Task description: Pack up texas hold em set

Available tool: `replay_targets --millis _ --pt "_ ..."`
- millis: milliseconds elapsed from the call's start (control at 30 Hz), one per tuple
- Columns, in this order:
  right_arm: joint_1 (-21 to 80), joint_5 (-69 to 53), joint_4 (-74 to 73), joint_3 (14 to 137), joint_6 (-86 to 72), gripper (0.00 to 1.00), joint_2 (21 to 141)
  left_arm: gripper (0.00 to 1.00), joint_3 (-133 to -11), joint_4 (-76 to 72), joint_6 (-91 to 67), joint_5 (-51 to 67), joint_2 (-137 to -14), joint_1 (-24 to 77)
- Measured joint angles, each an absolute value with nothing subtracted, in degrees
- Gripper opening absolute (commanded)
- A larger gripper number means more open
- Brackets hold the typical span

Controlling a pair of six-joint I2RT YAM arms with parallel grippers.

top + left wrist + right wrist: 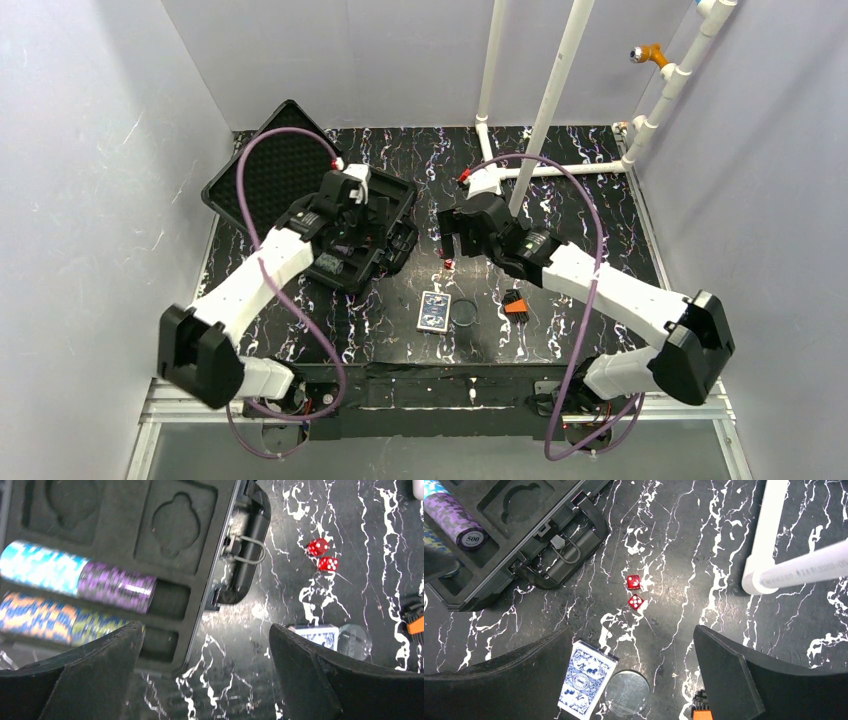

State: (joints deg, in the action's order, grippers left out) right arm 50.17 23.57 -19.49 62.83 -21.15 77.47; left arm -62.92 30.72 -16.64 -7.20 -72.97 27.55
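Black marbled surface (724, 555): the open case (484, 582) holds a purple chip roll (451, 515) marked "500"; card deck (586, 682) and disc (626, 692) lie outside. Left claw (206, 630) and right claw (633, 630) gape empty.

Setting: robot lab test cell, not a domestic room.

Evidence:
- Plain pale panel walls (90, 200) box in the left, far and right sides.
- A black marble-print worktop (400, 340) forms the floor of the booth.
- A white PVC pipe frame (558, 75) rises at far right.
- The white-and-black left arm (265, 275) and right arm (600, 285) are mounted by an aluminium rail (170, 403) at the near edge.
- Purple cables (290, 130) loop off each arm.
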Motion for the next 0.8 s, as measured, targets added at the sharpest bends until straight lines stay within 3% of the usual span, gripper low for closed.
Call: replay_targets --millis 200,400,500,700,800 --pt "49.89 23.57 -19.49 60.05 -22.72 0.99 73.56 0.91 -66.28 25.63 -14.06 -4.34 -86.48 27.55" --pt "49.89 23.11 -19.92 59.13 -23.40 0.98 71.44 0.77 -70.00 24.29 -11.00 -3.79 -96.99 27.49" --pt "49.89 22.24 -19.97 58.87 -23.88 0.98 70.15 0.60 -71.44 24.16 -9.82 -3.84 -99.90 27.38" --pt "49.89 21.02 -20.05 58.26 -24.53 0.98 69.08 0.38 -72.16 23.75 -9.19 -3.44 -101.93 27.11" --pt "49.89 20.80 -20.08 58.26 -24.77 0.99 69.04 0.34 -72.16 23.75 -9.19 -2.63 -101.91 26.79"
